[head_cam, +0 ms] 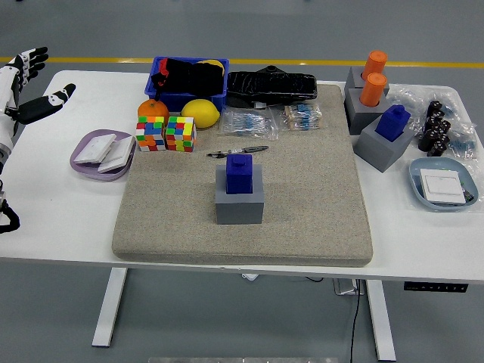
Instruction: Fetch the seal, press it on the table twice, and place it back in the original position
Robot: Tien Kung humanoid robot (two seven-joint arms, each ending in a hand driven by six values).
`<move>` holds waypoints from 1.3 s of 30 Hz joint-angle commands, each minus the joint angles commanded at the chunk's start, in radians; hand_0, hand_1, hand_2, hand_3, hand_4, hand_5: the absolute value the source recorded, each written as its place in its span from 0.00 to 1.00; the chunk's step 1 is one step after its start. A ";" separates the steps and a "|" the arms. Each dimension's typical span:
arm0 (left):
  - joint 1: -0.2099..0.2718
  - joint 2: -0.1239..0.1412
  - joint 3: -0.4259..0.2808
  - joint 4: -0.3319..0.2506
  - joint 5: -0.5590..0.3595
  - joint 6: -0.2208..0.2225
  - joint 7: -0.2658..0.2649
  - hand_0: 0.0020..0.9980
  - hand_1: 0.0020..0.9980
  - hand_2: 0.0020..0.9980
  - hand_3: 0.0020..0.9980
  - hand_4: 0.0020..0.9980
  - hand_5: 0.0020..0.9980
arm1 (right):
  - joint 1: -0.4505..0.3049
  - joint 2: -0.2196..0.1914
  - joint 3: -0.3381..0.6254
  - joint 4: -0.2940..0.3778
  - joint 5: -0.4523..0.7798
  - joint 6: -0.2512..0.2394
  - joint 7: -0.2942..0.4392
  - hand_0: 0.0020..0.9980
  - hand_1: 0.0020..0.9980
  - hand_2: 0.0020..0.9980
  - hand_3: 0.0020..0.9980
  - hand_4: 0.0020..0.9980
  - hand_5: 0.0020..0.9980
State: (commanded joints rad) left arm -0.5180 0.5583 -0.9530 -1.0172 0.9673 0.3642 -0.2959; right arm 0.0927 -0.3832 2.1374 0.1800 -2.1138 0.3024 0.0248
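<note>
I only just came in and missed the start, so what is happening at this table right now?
Nothing is being handled at this moment. The blue seal sits upright in its grey holder in the middle of the beige mat, untouched. The robot's left hand is up at the far left edge of the view, fingers spread and empty, well away from the seal. The right arm is not in view. A pen lies on the mat just behind the holder.

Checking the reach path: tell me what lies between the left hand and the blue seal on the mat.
In the head view, the purple tray and two puzzle cubes lie between the left hand and the blue seal.
</note>
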 joint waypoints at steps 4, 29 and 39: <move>-0.003 -0.002 -0.004 -0.009 -0.003 0.000 0.006 0.87 0.88 0.87 0.86 0.82 0.17 | 0.000 0.002 0.004 0.000 -0.001 0.002 0.000 0.79 0.68 0.66 0.62 0.80 0.45; -0.026 -0.017 0.013 -0.040 -0.009 -0.004 0.015 0.87 0.88 0.87 0.85 0.82 0.20 | -0.032 -0.005 0.060 0.002 0.000 0.006 0.005 0.79 0.68 0.66 0.62 0.80 0.45; -0.039 -0.018 0.022 -0.041 -0.010 -0.008 0.020 0.87 0.88 0.87 0.85 0.82 0.21 | -0.026 -0.004 0.076 0.001 -0.012 0.007 0.003 0.79 0.68 0.66 0.62 0.79 0.45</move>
State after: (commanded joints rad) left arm -0.5570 0.5406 -0.9309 -1.0586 0.9574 0.3561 -0.2756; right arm 0.0662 -0.3871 2.2133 0.1811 -2.1257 0.3099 0.0280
